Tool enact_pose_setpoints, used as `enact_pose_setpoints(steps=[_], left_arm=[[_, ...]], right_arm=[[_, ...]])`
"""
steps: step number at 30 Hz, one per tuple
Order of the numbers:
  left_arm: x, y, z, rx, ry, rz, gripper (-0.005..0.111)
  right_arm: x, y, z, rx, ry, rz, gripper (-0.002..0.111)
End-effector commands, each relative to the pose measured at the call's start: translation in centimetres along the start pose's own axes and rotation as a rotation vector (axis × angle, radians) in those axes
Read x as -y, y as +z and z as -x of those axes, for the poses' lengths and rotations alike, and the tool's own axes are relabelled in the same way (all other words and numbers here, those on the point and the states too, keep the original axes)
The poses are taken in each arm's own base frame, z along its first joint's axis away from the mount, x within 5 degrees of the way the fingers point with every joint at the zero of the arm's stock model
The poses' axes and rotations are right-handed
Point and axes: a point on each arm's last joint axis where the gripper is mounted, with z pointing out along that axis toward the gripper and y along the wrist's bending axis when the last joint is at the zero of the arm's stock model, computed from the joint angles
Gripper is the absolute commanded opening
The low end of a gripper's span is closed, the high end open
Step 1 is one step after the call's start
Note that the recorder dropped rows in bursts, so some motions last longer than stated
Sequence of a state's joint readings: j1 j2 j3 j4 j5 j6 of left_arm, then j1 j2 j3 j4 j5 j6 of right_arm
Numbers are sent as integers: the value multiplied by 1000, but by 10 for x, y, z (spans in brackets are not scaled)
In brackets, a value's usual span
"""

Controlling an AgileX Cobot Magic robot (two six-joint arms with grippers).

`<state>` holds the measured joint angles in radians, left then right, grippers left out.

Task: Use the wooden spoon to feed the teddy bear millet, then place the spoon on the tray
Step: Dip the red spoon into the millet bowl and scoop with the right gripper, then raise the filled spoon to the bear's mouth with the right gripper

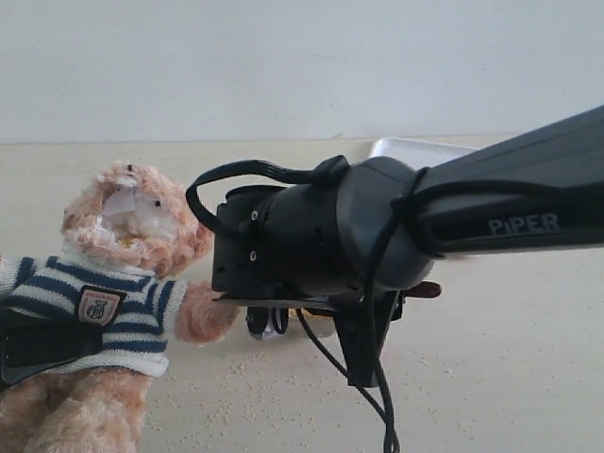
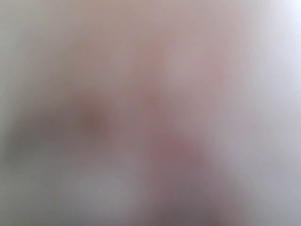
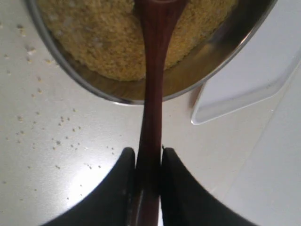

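Right claw [image 3: 148, 165] clamps slim wooden spoon [image 3: 153, 70] over grainy millet [image 3: 108, 42].
Fuzzy teddy bear [image 1: 123, 245] lower left; left claw [image 1: 42, 342], perhaps at its sweater, unreadable.

The left wrist view is wholly out of focus, with no edge or outline to make out. A soft pinkish-tan haze fills most of it, darkening to a brownish smudge in one patch and fading to pale grey and white toward the borders. What the colours belong to cannot be told
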<state>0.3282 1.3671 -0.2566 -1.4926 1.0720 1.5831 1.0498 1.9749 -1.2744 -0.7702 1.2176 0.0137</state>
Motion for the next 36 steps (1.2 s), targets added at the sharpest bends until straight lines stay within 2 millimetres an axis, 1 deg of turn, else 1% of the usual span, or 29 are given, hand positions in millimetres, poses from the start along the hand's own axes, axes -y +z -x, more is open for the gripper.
enact_pose_setpoints(steps=[1, 7, 11, 14, 17, 19, 22, 23, 25, 26, 27, 28, 29, 30, 33, 36], left_arm=[[3, -1, 1, 15, 4, -23, 5], [3, -1, 1, 15, 4, -23, 5], [3, -1, 1, 15, 4, -23, 5], [3, -1, 1, 15, 4, -23, 5], [3, -1, 1, 15, 4, -23, 5], [3, -1, 1, 15, 4, -23, 5], [3, -1, 1, 15, 4, -23, 5], [3, -1, 1, 15, 4, -23, 5], [3, -1, 1, 15, 4, -23, 5], [3, -1, 1, 15, 4, -23, 5], [3, -1, 1, 15, 4, -23, 5], [3, -1, 1, 15, 4, -23, 5], [3, -1, 1, 15, 4, -23, 5], [3, -1, 1, 15, 4, -23, 5], [3, -1, 1, 15, 4, -23, 5], [3, -1, 1, 15, 4, -23, 5]], right_arm=[[8, -11, -11, 30, 88, 54, 4], [27, -16, -29, 49, 180, 72, 4], [28, -22, -32, 75, 191, 108, 4], [29, -23, -35, 106, 241, 181, 4], [34, -22, -42, 129, 309, 268, 4], [38, -24, -48, 161, 350, 318, 4], [45, -33, -56, 235, 393, 376, 4], [49, -39, -62, 260, 406, 387, 4], [50, -43, -68, 256, 410, 391, 4], [49, -46, -69, 261, 420, 414, 4], [45, -52, -69, 293, 415, 475, 4], [42, -60, -65, 371, 412, 548, 4], [41, -63, -63, 407, 419, 578, 4], [42, -67, -63, 444, 435, 590, 4], [42, -73, -70, 434, 438, 605, 4], [45, -79, -78, 445, 455, 580, 4]])
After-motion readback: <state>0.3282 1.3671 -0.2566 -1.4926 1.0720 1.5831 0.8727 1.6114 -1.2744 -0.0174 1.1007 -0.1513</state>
